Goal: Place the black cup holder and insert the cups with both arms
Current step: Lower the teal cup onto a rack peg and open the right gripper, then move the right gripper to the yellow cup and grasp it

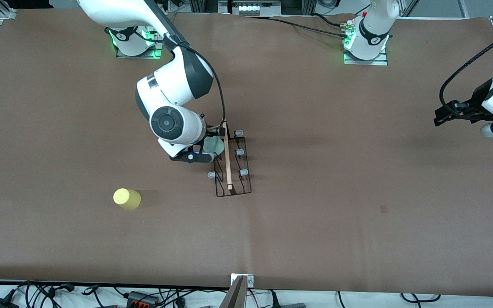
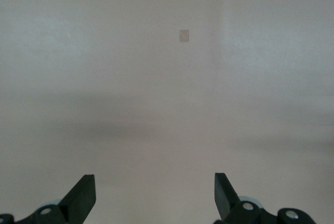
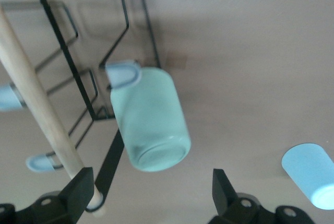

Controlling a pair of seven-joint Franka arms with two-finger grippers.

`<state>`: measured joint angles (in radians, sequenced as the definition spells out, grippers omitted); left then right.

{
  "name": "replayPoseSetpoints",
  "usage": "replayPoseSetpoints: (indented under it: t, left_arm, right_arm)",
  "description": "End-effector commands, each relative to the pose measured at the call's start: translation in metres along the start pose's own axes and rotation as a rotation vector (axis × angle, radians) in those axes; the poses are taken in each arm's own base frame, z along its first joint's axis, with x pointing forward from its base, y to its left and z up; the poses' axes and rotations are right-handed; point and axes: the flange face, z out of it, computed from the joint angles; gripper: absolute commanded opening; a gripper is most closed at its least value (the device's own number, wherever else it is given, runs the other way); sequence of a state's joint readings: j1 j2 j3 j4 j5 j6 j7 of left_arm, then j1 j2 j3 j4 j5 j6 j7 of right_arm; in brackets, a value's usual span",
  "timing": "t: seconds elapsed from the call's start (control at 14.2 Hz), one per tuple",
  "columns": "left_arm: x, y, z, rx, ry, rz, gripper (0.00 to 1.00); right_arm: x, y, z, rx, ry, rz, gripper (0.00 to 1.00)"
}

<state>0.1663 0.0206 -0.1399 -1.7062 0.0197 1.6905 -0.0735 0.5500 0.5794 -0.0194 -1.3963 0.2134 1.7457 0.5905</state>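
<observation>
The pale mint-green plastic cup [image 3: 151, 119] is seated on the black wire rack's [image 1: 233, 171] peg; right gripper [image 3: 151, 195] spread open above it, nothing held. The yellow plastic cup [image 1: 126, 198] is judged next. Left gripper [image 2: 155, 195] waits open at its own table end.

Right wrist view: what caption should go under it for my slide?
Open right pincer over a mint-green cup on a black cup rack.

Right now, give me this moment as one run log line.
right gripper: open, at black cup holder | mint-green cup: on a peg, released | yellow cup: on table | left gripper: open, waiting over bare table
</observation>
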Motion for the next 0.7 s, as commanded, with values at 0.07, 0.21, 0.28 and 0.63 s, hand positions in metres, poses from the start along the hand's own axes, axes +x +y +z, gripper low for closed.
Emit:
replayPoseSetpoints:
  t: [0.07, 0.21, 0.28, 0.63]
  left_arm:
    - [-0.003, -0.003, 0.0, 0.01, 0.008, 0.032, 1.0]
    - [-0.002, -0.003, -0.001, 0.01, 0.009, 0.032, 1.0]
    - [-0.003, -0.003, -0.002, 0.01, 0.011, 0.032, 1.0]
    - [-0.002, -0.003, -0.001, 0.01, 0.009, 0.032, 1.0]
  right_arm:
    - [0.055, 0.078, -0.042, -0.008, 0.107, 0.164, 1.0]
    - [0.09, 0.111, -0.04, -0.025, 0.212, 0.192, 1.0]
    - [0.106, 0.127, -0.031, -0.064, 0.243, 0.17, 1.0]
    - [0.167, 0.209, -0.001, -0.131, 0.303, -0.055, 1.0]
